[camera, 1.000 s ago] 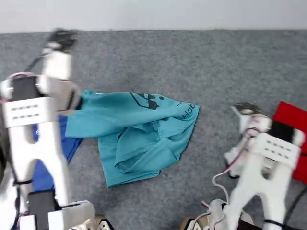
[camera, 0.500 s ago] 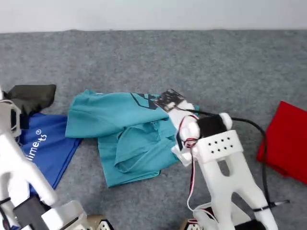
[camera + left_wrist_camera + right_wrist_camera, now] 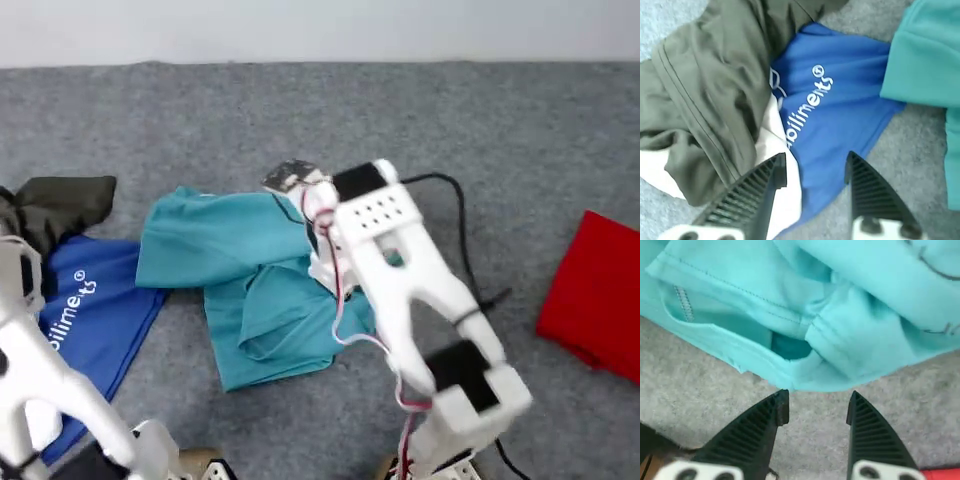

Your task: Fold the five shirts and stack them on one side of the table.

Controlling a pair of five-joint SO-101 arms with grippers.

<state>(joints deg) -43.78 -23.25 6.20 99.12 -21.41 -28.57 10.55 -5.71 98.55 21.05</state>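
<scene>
Your right tool (image 3: 818,401) hangs wide open and empty, its tips just off the edge of the teal shirt (image 3: 225,245). A second ago that arm stood by the red shirt (image 3: 595,295); it has swung across to mid-worktop (image 3: 480,140). Your left tool (image 3: 816,162), also open and empty, has pulled back from the teal shirt's left end and now sits over the blue shirt (image 3: 95,310), beside the olive shirt (image 3: 65,200). The teal shirt has not shifted and lies crumpled, so I judge its fold barely begun. Count four shirts from above: one teal, one blue, one olive, one red. One white cloth (image 3: 774,131) under the olive may be the fifth.
</scene>
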